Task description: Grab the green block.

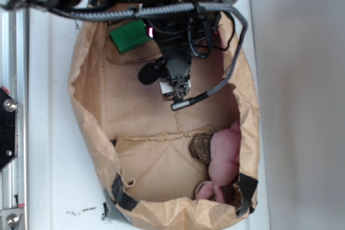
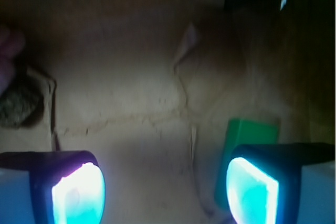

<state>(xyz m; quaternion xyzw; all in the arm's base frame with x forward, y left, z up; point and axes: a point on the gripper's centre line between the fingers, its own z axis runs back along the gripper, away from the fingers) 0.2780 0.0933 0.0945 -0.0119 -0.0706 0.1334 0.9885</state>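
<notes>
From the wrist view I see my gripper (image 2: 163, 187) spread wide inside the paper bag (image 1: 89, 127), green block (image 2: 247, 135) just above the lower-right finger.

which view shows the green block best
The exterior view: the green block lies inside the brown paper bag, most of its top visible, one end under the arm. The wrist view shows it dimmer, partly hidden behind one finger of the open hand.

Black arm (image 1: 178, 4), grey braided cable (image 1: 226, 74), claw (image 2: 165, 187) with glowing cyan pads (image 2: 79, 195)
</notes>
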